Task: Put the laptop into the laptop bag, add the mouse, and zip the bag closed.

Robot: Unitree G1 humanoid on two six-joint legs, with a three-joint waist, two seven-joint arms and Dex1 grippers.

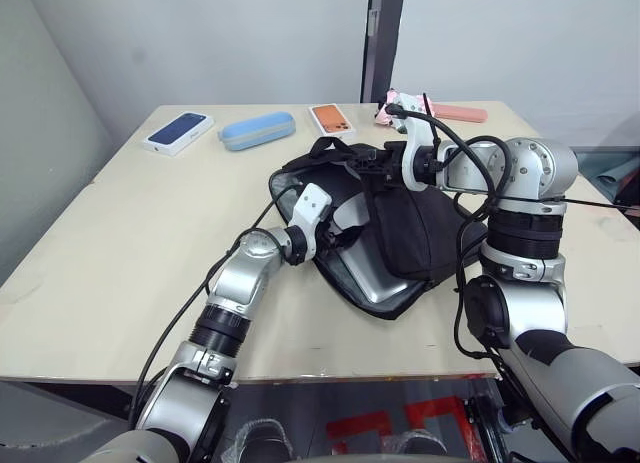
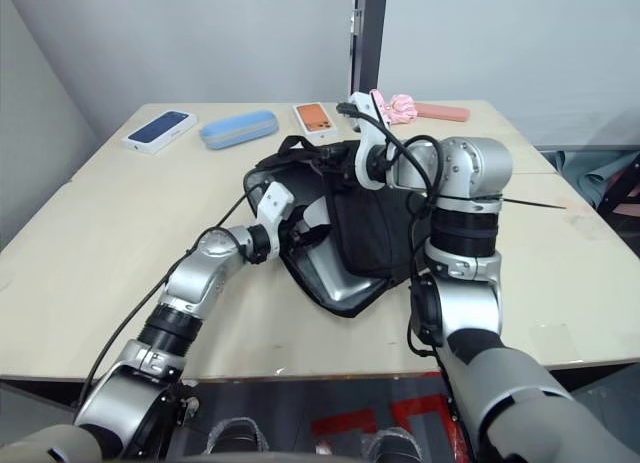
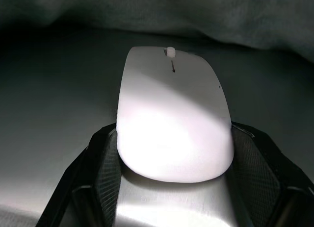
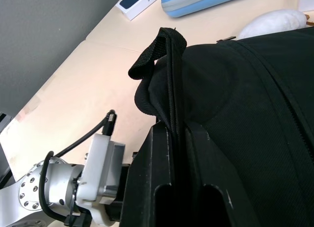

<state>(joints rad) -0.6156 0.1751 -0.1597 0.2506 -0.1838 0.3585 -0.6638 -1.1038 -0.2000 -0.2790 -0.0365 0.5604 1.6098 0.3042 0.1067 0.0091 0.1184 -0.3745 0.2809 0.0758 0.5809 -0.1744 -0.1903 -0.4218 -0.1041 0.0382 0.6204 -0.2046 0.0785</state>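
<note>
The left gripper pinches the smooth, flat white oval mouse between its textured black fingers, inside the open black woven-fabric laptop bag and just above the brushed silver-grey metal laptop lying in it. The right gripper is pressed together on the bag's black webbing strap handle, holding the flap up.

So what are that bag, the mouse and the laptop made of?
The laptop bag looks like black woven fabric: matte, with a visible weave and a stitched strap. The mouse seems smooth white plastic with a soft sheen. The laptop beneath it looks like brushed silver-grey metal, probably aluminium.
</note>
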